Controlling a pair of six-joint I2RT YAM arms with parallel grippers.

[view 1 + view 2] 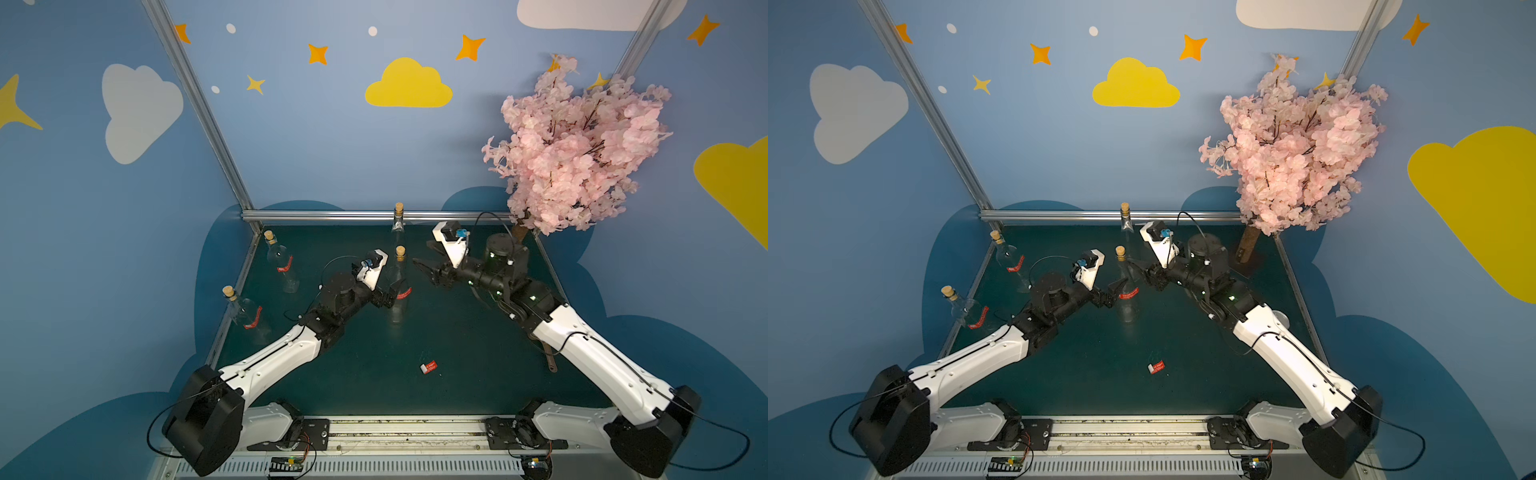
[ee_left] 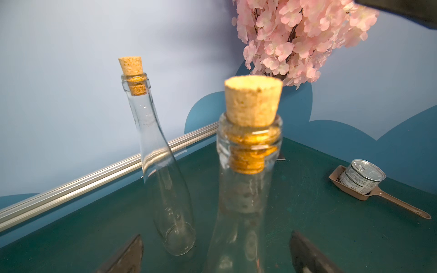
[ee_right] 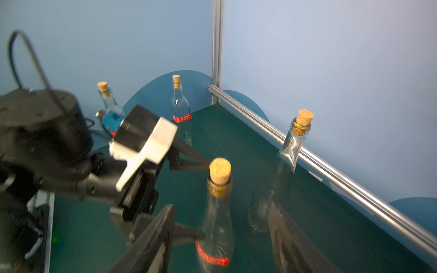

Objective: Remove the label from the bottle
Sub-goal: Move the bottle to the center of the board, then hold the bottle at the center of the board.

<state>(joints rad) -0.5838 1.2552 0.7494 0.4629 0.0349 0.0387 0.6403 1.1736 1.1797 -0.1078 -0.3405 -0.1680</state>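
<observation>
Bottle with red label straddled by spread left pincer, mid tabletop. Right pincer held spread near cork.

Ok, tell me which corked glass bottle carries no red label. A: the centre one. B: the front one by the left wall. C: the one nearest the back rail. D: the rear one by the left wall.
C: the bottle nearest the back rail is bare clear glass, while the centre bottle wears a red label, as do the rear left-wall bottle and the front left-wall bottle.
</observation>
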